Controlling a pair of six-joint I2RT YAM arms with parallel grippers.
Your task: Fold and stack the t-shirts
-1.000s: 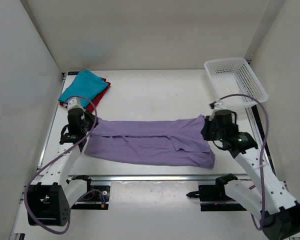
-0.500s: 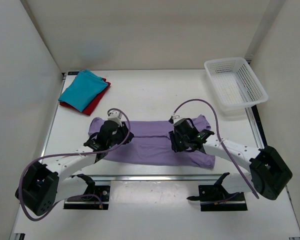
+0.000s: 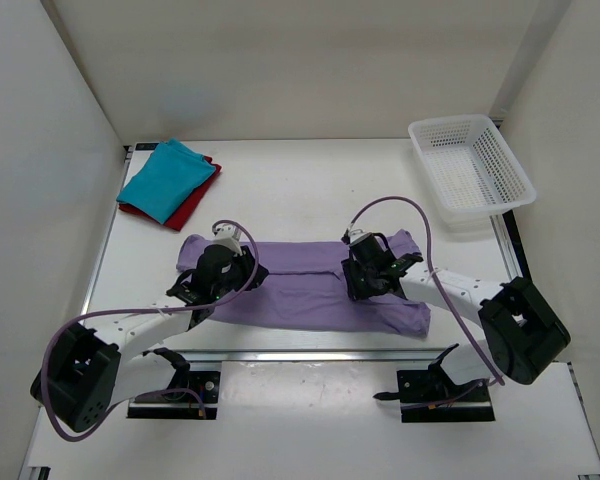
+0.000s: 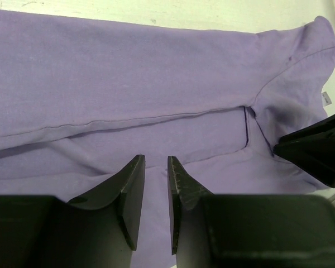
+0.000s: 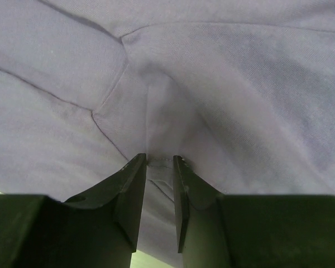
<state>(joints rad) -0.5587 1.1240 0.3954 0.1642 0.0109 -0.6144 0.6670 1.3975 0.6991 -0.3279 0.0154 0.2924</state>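
White tabletop (image 3: 300, 190) under soft, creased lavender t-shirt (image 3: 310, 285)

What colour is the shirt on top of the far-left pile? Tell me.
Teal. The top shirt covers a dark red shirt; the top external view shows it best.

Back wall (image 3: 300, 70): plain white, unbroken, with a faint bluish smudge left of centre.
Left wall (image 3: 30, 200): white panel, slanting in towards the far corner.
Right wall (image 3: 580, 150): white panel, meeting the back wall at a dark seam in the far right corner.
Table (image 3: 310, 190): white, matte top filling the space between the three walls.
Rail (image 3: 310, 354): silver metal strip along the near edge of the table; similar strips run down the left and right sides.
Light: even and soft, from above, with only weak shadows.
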